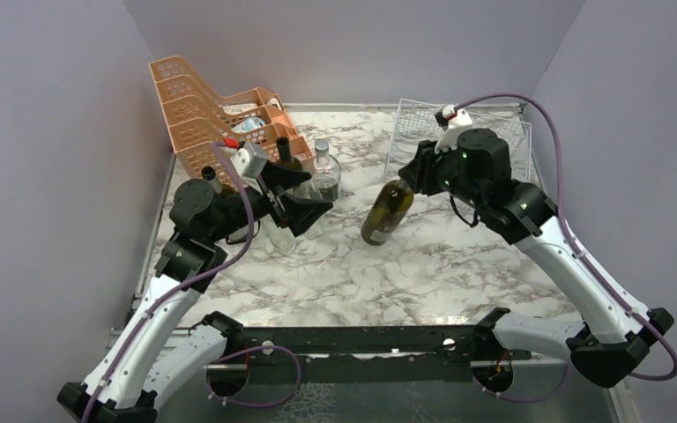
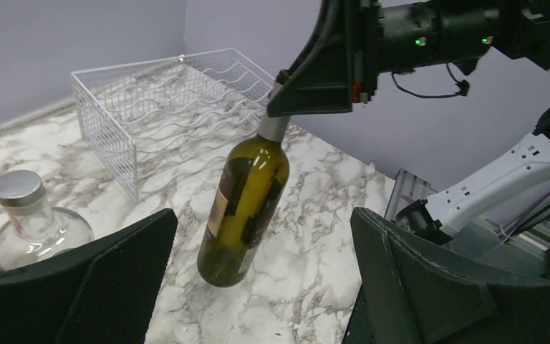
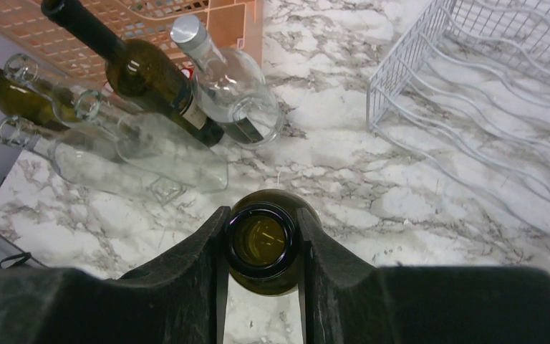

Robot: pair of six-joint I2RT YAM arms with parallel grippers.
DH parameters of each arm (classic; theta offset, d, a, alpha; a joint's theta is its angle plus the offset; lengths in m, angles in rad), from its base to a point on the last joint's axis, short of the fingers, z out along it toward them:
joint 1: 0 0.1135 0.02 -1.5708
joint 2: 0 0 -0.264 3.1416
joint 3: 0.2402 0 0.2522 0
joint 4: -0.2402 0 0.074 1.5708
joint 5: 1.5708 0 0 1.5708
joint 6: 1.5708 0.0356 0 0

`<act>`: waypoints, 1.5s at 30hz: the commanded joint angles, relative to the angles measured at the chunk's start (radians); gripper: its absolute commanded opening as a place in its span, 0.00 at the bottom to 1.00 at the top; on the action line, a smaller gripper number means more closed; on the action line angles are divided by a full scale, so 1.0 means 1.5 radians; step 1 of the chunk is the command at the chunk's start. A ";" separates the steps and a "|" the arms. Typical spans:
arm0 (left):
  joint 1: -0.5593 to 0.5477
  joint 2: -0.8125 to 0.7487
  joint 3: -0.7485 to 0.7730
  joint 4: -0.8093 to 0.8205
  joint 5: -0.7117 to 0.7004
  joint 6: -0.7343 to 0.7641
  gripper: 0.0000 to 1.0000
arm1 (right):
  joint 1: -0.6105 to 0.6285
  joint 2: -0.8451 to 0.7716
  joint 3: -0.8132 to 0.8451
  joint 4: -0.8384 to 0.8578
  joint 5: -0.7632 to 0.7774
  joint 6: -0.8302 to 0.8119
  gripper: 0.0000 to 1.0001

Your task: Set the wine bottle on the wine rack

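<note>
Far left, orange trays [image 1: 196,106] at the back. My left claw [image 1: 307,196] is spread wide, holding nothing, just beside a clear bottle [image 1: 323,169]. In the middle, the wine bottle [image 1: 387,211] is tilted, neck up, pinched at the neck by my right claw [image 1: 404,180]. Its base is low over the marble worktop [image 1: 388,282], can't tell if touching. The wine rack [image 1: 412,130] sits back right, apart from the bottle.
</note>
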 commanded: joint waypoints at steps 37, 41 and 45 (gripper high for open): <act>-0.294 0.389 -0.124 0.436 -0.054 0.254 0.88 | 0.004 -0.180 0.001 0.009 -0.097 0.108 0.12; -0.295 0.401 -0.131 0.458 -0.044 0.281 0.63 | 0.004 -0.181 0.004 -0.007 -0.103 0.111 0.14; -0.295 0.396 -0.126 0.463 -0.060 0.351 0.20 | 0.004 -0.183 0.013 -0.056 -0.102 0.112 0.34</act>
